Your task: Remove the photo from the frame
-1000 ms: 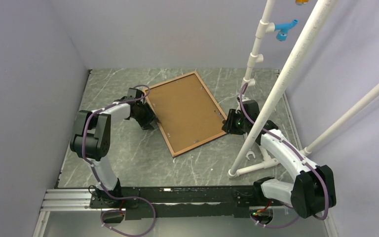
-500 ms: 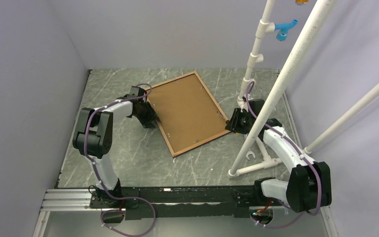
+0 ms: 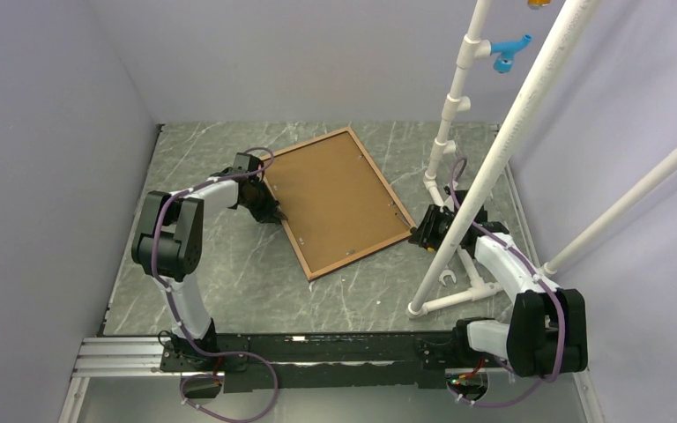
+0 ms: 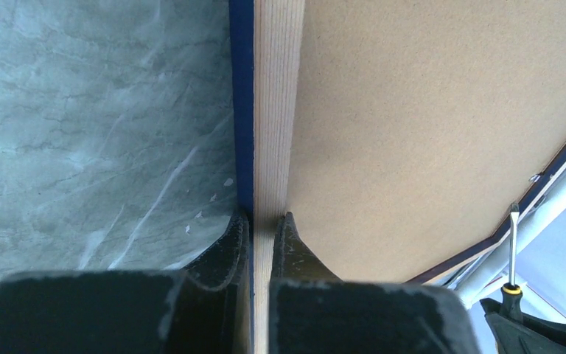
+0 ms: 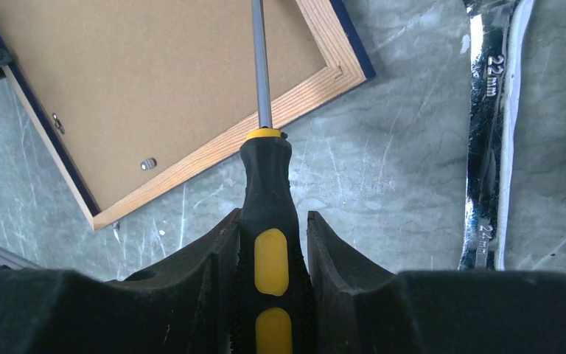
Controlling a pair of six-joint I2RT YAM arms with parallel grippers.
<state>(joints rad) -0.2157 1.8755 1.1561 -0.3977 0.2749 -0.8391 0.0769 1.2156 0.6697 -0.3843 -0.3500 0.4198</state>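
Both jaws are busy, yet nothing is out, I judge: the photo (image 4: 413, 110) lies brown back up inside the frame (image 4: 271, 110) on the table (image 5: 405, 169). My left gripper (image 4: 263, 221) pinches the frame's rail, nearly closed; my right gripper (image 5: 271, 217) clamps a screwdriver (image 5: 265, 166), its shaft reaching over the frame

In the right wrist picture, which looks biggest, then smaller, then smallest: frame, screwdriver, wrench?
1. frame: biggest.
2. screwdriver and wrench: look about alike; the screwdriver is nearest the camera, so unsure.
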